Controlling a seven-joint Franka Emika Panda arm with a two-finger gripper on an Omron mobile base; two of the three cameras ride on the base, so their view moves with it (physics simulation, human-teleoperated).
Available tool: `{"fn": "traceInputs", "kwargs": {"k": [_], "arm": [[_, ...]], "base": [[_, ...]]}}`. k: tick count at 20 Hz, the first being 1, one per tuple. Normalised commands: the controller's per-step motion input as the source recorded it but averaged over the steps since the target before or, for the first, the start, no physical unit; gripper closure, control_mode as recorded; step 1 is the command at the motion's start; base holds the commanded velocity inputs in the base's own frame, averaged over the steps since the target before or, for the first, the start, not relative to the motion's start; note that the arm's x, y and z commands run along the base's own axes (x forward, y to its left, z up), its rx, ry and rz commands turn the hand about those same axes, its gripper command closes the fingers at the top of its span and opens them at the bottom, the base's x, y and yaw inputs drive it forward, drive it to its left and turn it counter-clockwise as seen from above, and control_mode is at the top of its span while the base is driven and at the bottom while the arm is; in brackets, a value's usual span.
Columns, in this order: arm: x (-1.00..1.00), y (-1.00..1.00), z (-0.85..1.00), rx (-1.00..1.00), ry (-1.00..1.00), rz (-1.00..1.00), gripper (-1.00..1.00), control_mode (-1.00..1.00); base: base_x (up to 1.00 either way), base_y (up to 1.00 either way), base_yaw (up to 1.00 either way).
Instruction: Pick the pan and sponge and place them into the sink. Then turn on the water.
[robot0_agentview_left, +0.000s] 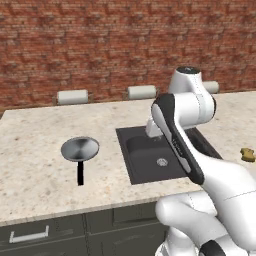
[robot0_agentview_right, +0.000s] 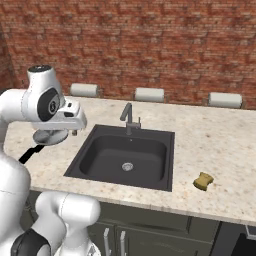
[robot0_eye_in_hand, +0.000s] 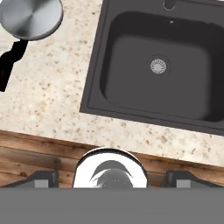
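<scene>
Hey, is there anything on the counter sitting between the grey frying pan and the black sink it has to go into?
Nothing visible: bare speckled counter separates the small grey metal frying pan from the black recessed sink.

A speckled beige stone counter (robot0_agentview_left: 35, 150) runs below a red brick wall (robot0_agentview_left: 100, 45). Three pale chair backs (robot0_agentview_right: 149, 94) line the counter's far edge, just in front of the wall. Dark grey cabinet fronts (robot0_agentview_left: 60, 232) with pale bar handles (robot0_agentview_left: 29, 235) sit beneath the counter's near edge.
</scene>
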Motion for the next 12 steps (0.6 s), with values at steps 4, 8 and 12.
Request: {"fn": "traceInputs", "kwargs": {"k": [4, 8, 12], "arm": [[-0.37, 1.00, -0.62, -0.15, 0.08, 0.02, -1.00, -1.00], [0.00, 1.00, -0.49, -0.01, 0.07, 0.00, -1.00, -1.00], [0.08, 0.84, -0.21, 0.03, 0.15, -0.02, -1.00, -1.00]], "base": [[0.00, 0.00, 0.00], [0.00, 0.00, 0.00], [0.00, 0.00, 0.00]]}}
